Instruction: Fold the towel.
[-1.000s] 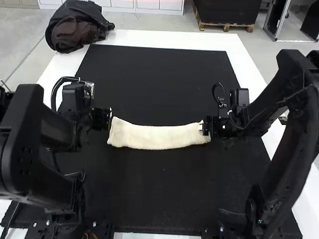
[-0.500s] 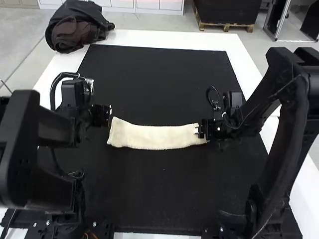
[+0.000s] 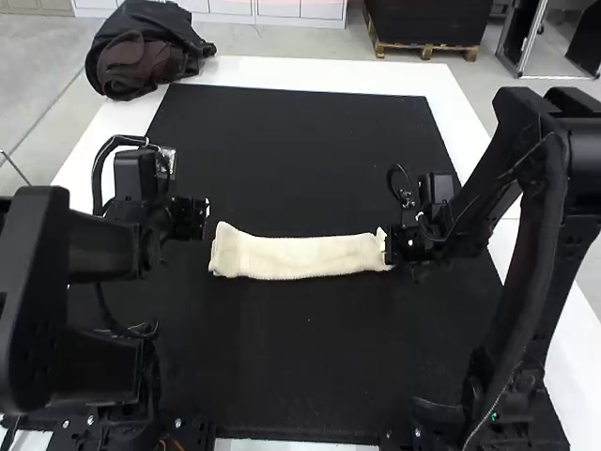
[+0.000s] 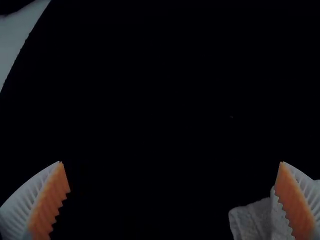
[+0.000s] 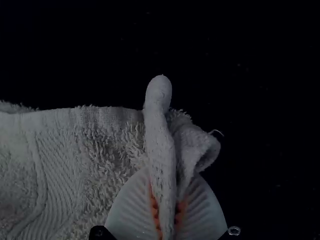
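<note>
High view, left gripper [image 3: 205, 212]: fingers wide, just beside towel's left end.
Towel [image 3: 300, 257]: narrow strip, mid-mat, running crosswise, both ends inside the black mat's [image 3: 310, 366] left and right edges.
Right gripper [image 3: 389, 244]: pinching a fold at towel's right end.

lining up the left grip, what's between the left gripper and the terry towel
Just the black mat, a narrow strip of it between the left gripper and terry towel, in the high view.
</note>
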